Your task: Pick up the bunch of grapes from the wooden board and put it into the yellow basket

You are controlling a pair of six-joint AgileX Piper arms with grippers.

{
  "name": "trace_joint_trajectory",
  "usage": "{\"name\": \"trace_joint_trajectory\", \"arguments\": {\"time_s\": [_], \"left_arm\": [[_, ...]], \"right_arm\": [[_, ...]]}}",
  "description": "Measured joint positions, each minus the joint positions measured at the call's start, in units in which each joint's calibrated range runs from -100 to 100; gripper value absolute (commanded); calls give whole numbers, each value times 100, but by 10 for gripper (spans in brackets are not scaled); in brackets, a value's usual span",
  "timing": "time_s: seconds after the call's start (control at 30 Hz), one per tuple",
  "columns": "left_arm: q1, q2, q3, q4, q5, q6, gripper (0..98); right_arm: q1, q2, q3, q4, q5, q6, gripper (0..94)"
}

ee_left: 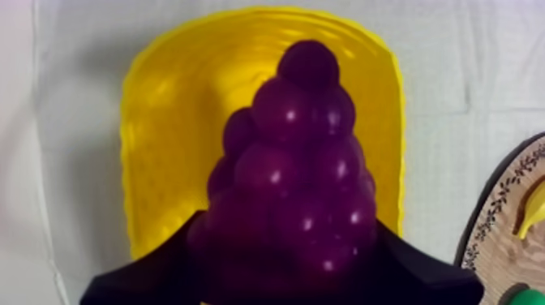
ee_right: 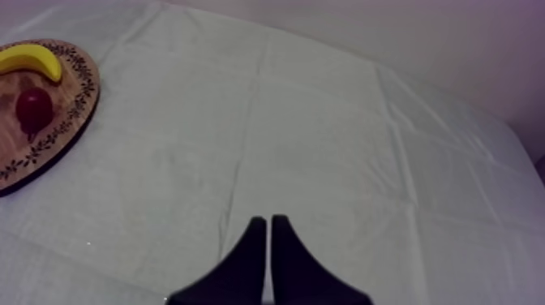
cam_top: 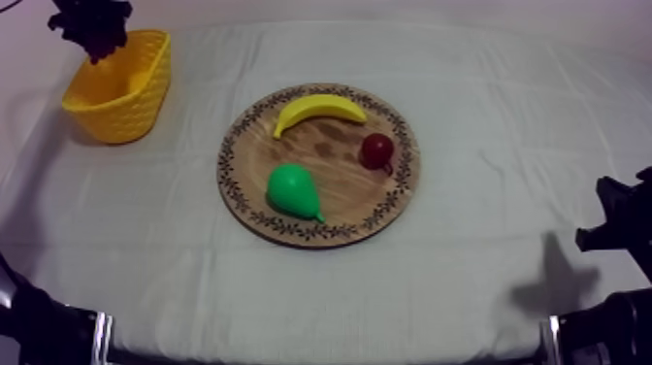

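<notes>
You are at the drop-off step. Your left end effector (cam_top: 92,29) hangs over the yellow basket (cam_top: 126,107), its two black fingers closed round the wide end of the bunch of grapes (ee_left: 296,162). From the left wrist, the purple bunch points into the basket's open mouth with yellow wall showing on both sides of it, so the grapes are lined up inside the rim, not over its edge. They are off the wooden board (cam_top: 340,184), which lies well apart from the basket, and not yet in the basket. How high above the basket floor they hang is hard to read, though they look to be touching nothing. I judge most of the task done, with only the release left. The next move is simple: lower a little if you want a soft landing and part the fingers enough for the bunch to fall clear. Then lift straight up so that neither finger catches the basket wall and tips it. Beyond the board from the basket, your right end effector (ee_right: 269,243) hangs high over bare table (cam_top: 485,116), fingers pressed together on nothing. The banana (cam_top: 318,110), the green pear (cam_top: 291,189) and the small red fruit (cam_top: 377,149) lie on the board, well away from the basket, and need no attention.
</notes>
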Motion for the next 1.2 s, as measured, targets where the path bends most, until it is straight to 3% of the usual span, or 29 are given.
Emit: {"name": "trace_joint_trajectory", "arguments": {"time_s": [0.3, 0.9, 1.2], "left_arm": [[-8, 712, -194, 128, -57, 7, 440], [-129, 1108, -245, 291, 17, -97, 874], [-103, 953, -271, 303, 48, -47, 847]], "right_arm": [[0, 0, 0, 0, 0, 0, 3], [0, 0, 0, 0, 0, -1, 3], [0, 0, 0, 0, 0, -1, 3]]}}
